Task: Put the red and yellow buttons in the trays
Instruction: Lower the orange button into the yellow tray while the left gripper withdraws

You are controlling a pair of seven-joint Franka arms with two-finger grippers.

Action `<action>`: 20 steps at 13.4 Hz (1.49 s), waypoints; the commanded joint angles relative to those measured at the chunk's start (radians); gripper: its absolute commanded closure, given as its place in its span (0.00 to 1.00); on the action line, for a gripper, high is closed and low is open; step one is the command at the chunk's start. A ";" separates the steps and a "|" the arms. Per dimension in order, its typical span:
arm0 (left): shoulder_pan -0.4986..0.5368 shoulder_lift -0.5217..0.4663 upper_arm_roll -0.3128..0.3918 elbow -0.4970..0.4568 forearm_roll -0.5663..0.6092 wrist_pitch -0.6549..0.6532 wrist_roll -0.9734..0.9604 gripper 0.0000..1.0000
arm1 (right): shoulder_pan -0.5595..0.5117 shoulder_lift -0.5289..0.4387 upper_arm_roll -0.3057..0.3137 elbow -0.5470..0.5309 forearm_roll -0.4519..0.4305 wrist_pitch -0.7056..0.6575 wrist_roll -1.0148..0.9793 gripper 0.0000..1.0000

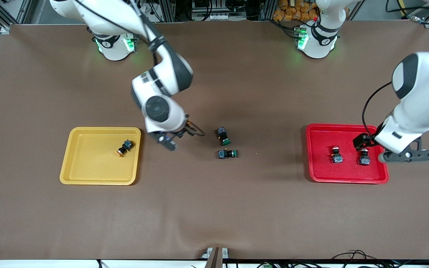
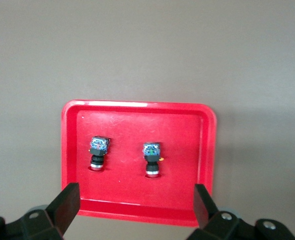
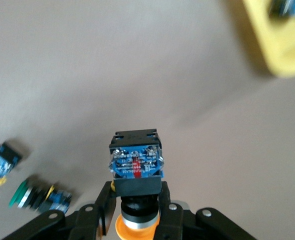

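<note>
One button (image 1: pixel 124 147) is lying in the yellow tray (image 1: pixel 88 175), and two buttons (image 1: pixel 336 155) are sitting in the red tray (image 1: pixel 318 171). Two green-capped switches (image 1: pixel 223 135) are resting between the trays.

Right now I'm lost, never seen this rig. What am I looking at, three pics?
Two robot arms at a brown table. The big picture looks down from across the table; the other two come from cameras on each wrist. The right gripper, above the table between the yellow tray and two green-capped switches, has its fingers shut on a yellow button. Another yellow button lies in the yellow tray. The left gripper hangs open over the red tray, where two red buttons rest.
</note>
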 commanded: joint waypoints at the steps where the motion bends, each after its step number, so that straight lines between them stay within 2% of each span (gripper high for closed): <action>1: 0.010 -0.054 -0.004 0.037 -0.045 -0.078 0.067 0.00 | -0.116 -0.023 0.008 -0.023 -0.015 -0.023 -0.241 1.00; 3: 0.009 -0.068 -0.004 0.079 -0.044 -0.138 0.099 0.00 | -0.159 -0.027 -0.026 -0.040 -0.015 -0.023 -0.413 1.00; 6: 0.007 -0.070 -0.004 0.168 -0.047 -0.216 0.137 0.00 | -0.185 -0.027 -0.127 -0.067 -0.015 -0.020 -0.677 1.00; 10: 0.030 -0.062 0.003 0.236 -0.077 -0.224 0.139 0.00 | -0.206 -0.014 -0.265 -0.118 -0.015 0.009 -1.007 1.00; 13: 0.030 -0.062 0.003 0.236 -0.090 -0.224 0.139 0.00 | -0.237 -0.007 -0.301 -0.198 -0.007 0.132 -1.175 1.00; 18: 0.018 -0.062 0.007 0.245 -0.093 -0.224 0.134 0.00 | -0.243 0.014 -0.302 -0.259 0.015 0.250 -1.200 1.00; 19: 0.004 -0.060 0.008 0.250 -0.100 -0.226 0.131 0.00 | -0.243 0.019 -0.302 -0.264 0.027 0.258 -1.200 0.97; 20: -0.037 -0.063 0.052 0.248 -0.115 -0.232 0.131 0.00 | -0.243 0.022 -0.302 -0.264 0.047 0.256 -1.198 0.68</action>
